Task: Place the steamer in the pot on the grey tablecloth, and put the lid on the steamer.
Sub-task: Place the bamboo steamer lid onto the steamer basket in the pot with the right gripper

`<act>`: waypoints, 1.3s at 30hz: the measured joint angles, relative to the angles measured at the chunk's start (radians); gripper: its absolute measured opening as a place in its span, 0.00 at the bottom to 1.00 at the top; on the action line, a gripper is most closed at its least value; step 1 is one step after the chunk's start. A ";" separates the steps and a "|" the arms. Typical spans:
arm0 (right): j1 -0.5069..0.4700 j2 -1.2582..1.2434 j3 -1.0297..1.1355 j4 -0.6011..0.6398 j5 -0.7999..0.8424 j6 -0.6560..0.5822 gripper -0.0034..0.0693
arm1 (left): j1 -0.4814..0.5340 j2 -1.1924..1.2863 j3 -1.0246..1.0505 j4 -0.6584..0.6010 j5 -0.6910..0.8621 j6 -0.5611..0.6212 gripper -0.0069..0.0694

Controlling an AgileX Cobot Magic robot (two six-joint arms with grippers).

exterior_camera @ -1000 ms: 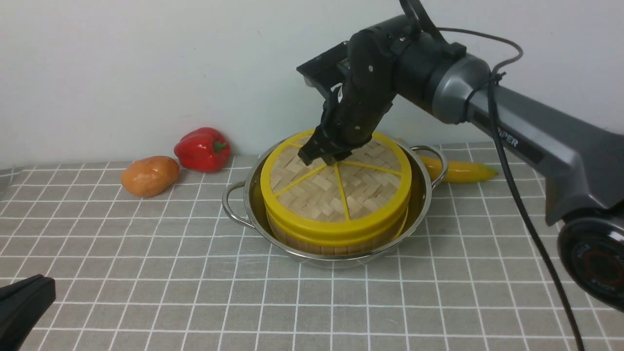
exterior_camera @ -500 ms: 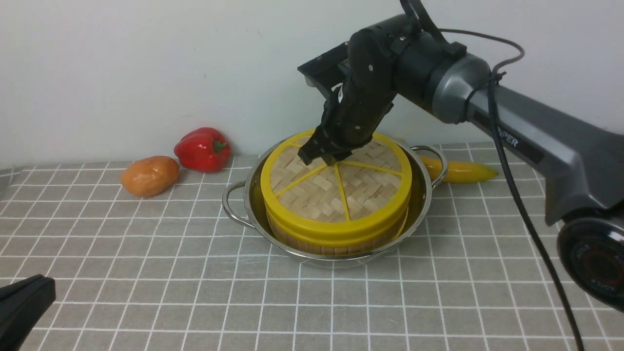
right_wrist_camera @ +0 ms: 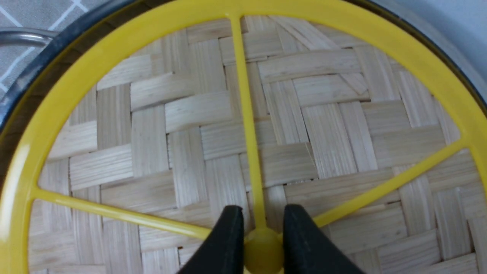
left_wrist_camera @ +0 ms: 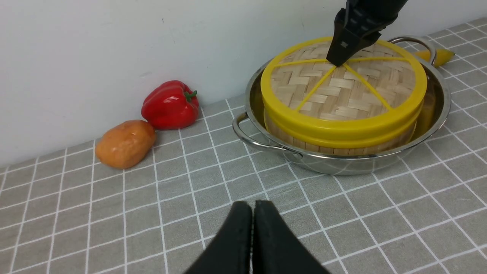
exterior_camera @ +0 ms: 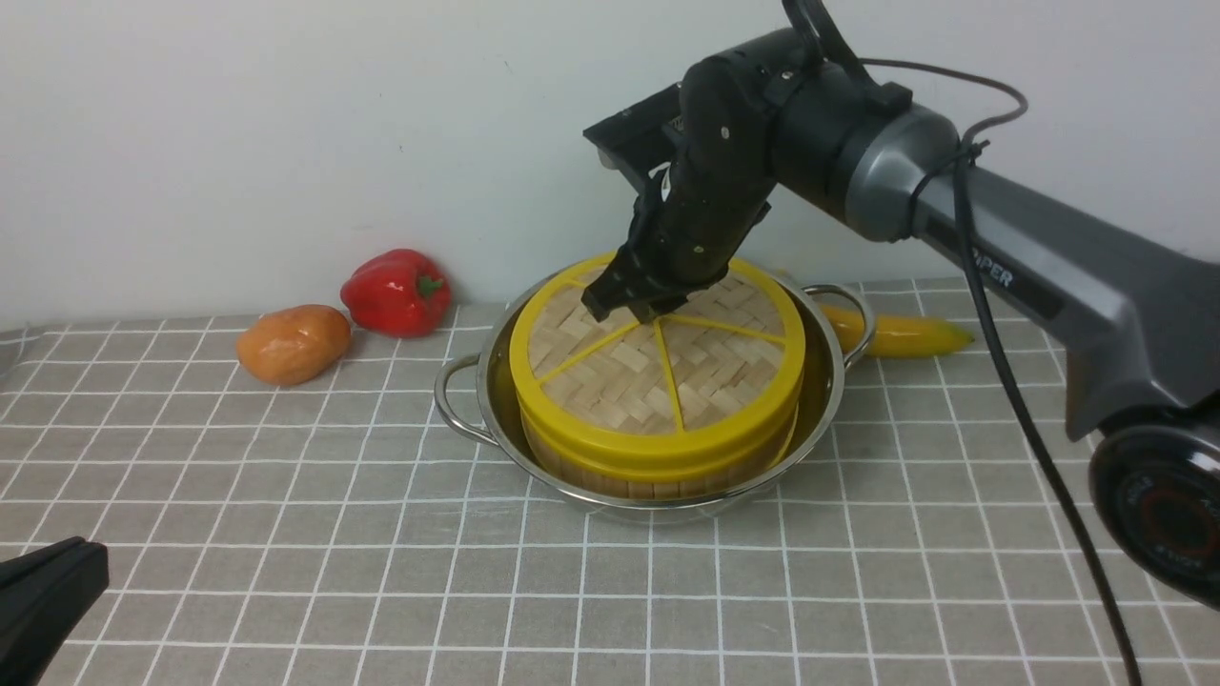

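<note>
Right gripper [exterior_camera: 637,307] clamping centre knob [right_wrist_camera: 262,243] of lid [exterior_camera: 658,376]. Lid sitting flush on steamer [exterior_camera: 658,474] inside pot [exterior_camera: 459,393], mid grey tablecloth [exterior_camera: 286,495]. Nothing shifting over last second; release likely remaining. Left gripper [left_wrist_camera: 253,205] idling near left, pinched together, empty.

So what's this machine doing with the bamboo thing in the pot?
One robot arm is finishing a stacking job. Its right gripper is clamped on the centre knob of the woven bamboo lid, which sits flat on the steamer. The steamer stands inside the steel pot on the grey tablecloth. The left gripper is shut and empty, off to the near left, away from the pot. A red bell pepper and a banana lie by the wall.
</note>
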 joint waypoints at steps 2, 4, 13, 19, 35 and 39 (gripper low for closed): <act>-0.001 0.000 0.000 0.005 0.000 0.000 0.25 | 0.000 0.000 0.000 0.000 0.000 0.000 0.09; -0.002 0.000 0.000 0.009 0.000 0.000 0.25 | 0.000 0.000 0.000 0.000 0.000 0.000 0.09; -0.004 0.000 0.000 0.018 0.000 0.009 0.25 | 0.000 0.000 0.000 0.000 0.001 0.000 0.09; -0.005 0.000 0.000 0.019 0.001 0.022 0.25 | 0.000 0.000 0.000 0.000 0.001 0.000 0.09; -0.006 0.000 0.000 0.020 0.001 0.034 0.25 | 0.000 0.000 0.000 0.000 0.001 0.000 0.09; -0.006 0.000 0.000 0.020 0.001 0.034 0.25 | 0.000 0.000 0.000 0.000 0.001 0.000 0.09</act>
